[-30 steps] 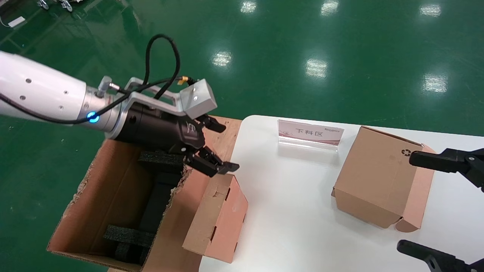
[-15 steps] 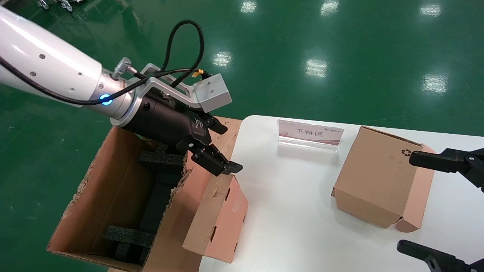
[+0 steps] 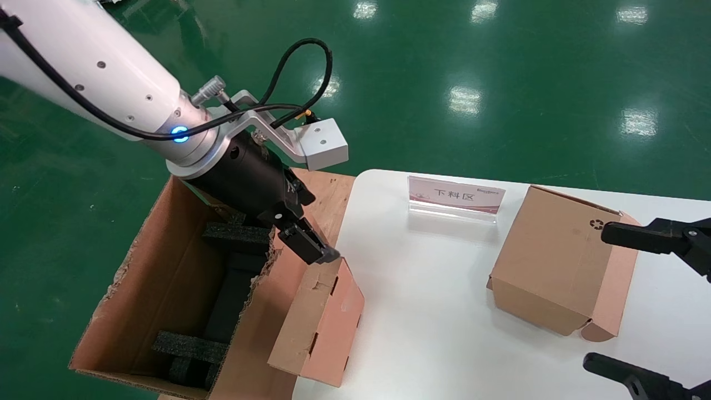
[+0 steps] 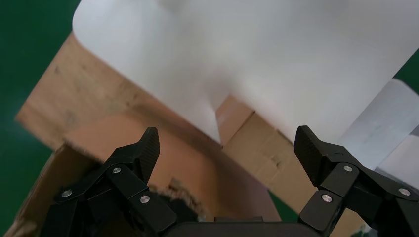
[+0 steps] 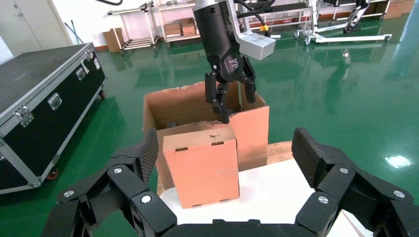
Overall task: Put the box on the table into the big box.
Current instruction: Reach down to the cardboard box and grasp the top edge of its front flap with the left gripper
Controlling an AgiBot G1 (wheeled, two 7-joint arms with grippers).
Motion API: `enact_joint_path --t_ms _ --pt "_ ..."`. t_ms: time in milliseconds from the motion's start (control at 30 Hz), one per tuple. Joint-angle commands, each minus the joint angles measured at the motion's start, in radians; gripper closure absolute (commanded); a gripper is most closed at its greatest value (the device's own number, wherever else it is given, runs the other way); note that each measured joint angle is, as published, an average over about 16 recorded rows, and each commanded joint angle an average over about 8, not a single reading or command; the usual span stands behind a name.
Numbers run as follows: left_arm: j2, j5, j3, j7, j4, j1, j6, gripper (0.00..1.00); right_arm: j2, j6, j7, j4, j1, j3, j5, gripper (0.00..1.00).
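The small plain brown box (image 3: 319,319) stands tilted at the table's left edge, its pinkish slit side facing right; it also shows in the right wrist view (image 5: 202,165) and the left wrist view (image 4: 262,148). The big box (image 3: 166,278), ragged-rimmed with black foam inside, stands on a wooden board just left of it (image 5: 188,106). My left gripper (image 3: 315,225) is open and empty above the gap between them. Its lower fingertip (image 3: 326,254) is at the small box's top far edge; I cannot tell if it touches. My right gripper (image 3: 633,305) is open and empty at the table's right.
A second carton with a black recycling symbol (image 3: 555,261) sits on the white table (image 3: 433,311), just left of my right gripper's fingers. A clear sign stand (image 3: 456,195) is at the table's back. A wooden board (image 3: 333,191) lies under the big box. A black case (image 5: 39,98) stands beyond.
My left arm has shifted slightly and the gripper has tipped to point more steeply down, bringing its lower fingertip to the small box's top edge. Both cartons and the right arm have not moved.
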Motion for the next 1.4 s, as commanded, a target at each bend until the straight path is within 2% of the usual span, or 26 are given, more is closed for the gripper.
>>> enact_joint_path --t_ms 33,333,667,967,1400 --pt "0.016 0.003 0.043 -0.031 -0.002 -0.031 0.007 0.00 0.000 0.000 0.000 0.000 0.000 0.000 0.000 0.00" --pt "0.086 -0.006 0.197 -0.169 -0.012 -0.118 0.031 0.00 0.000 0.000 0.000 0.000 0.000 0.000 0.000 0.00" --pt "0.138 -0.020 0.289 -0.276 -0.018 -0.152 0.048 0.00 0.000 0.000 0.000 0.000 0.000 0.000 0.000 0.00" --pt "0.186 -0.027 0.336 -0.370 -0.023 -0.149 0.052 0.00 0.000 0.000 0.000 0.000 0.000 0.000 0.000 0.00" --pt "0.243 -0.006 0.353 -0.462 -0.029 -0.123 0.034 0.00 0.000 0.000 0.000 0.000 0.000 0.000 0.000 0.00"
